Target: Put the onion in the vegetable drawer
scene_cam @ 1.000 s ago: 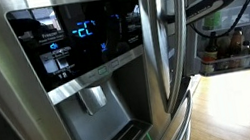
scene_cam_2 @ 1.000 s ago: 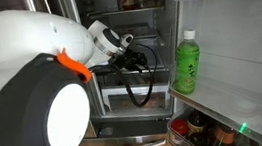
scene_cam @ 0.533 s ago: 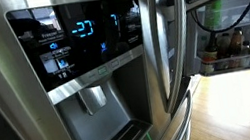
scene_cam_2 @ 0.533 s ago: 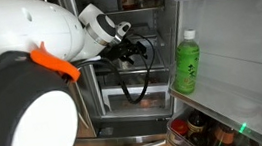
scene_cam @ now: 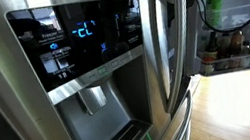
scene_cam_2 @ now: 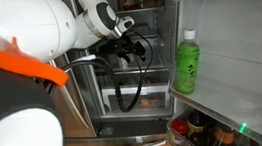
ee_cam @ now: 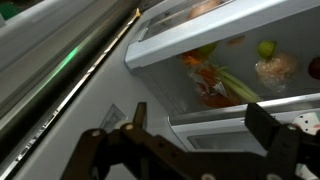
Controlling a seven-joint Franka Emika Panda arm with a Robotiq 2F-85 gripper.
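Observation:
In the wrist view my gripper is open, its two dark fingers spread wide with nothing between them. Beyond them lies the clear vegetable drawer, pulled out. Inside it are orange and green vegetables and, at the right, a pale round thing in netting that looks like the onion, apart from the gripper. In an exterior view the gripper hangs inside the fridge above the drawer, in plain view below my white wrist.
A green bottle stands on the open door's shelf, with jars below it. In an exterior view the steel door with the lit dispenser panel fills the left, and the bottle and jars show behind it.
My arm has lifted upward and away from the drawer in both exterior views, and the gripper now sits higher in the fridge compartment.

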